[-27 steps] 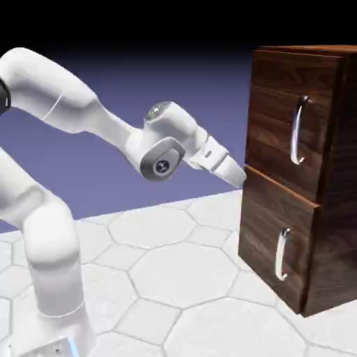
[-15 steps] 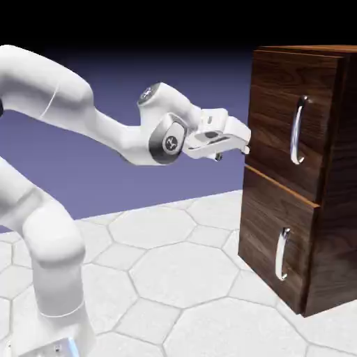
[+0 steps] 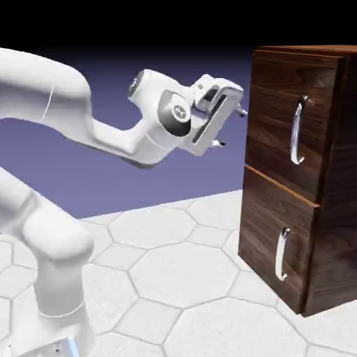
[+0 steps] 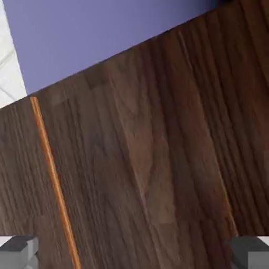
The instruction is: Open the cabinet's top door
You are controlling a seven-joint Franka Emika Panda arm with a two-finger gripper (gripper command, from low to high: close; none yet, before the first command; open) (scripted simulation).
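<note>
- The cabinet [image 3: 300, 174] stands on the white hexagon-tiled table [image 3: 174, 272] at the right of the exterior view, tall, boxy and dark brown.
- The top door [image 3: 293, 118] is the upper panel, and it lies flush with the cabinet front, closed.
- A long curved silver handle [image 3: 298, 131] runs vertically on the top door, toward its right side.
- Below the door sits a similarly tall lower panel [image 3: 279, 244] with a smaller silver handle [image 3: 281, 254] of its own.
- The gripper [image 3: 231, 127] is up at the height of the top door, just to the left of the cabinet's near left edge, and apart from the handle.
- Its two fingers are spread wide, one above the other in the exterior view, with nothing between them.
- In the hand view, dark wood grain [image 4: 157, 157] fills most of the picture, crossed by a thin orange seam [image 4: 52, 178].
- The grey fingertips [image 4: 18, 251] show at the two bottom corners of the hand view, far apart.
- A strip of violet backdrop [image 4: 94, 31] shows beyond the wood's edge.
</note>
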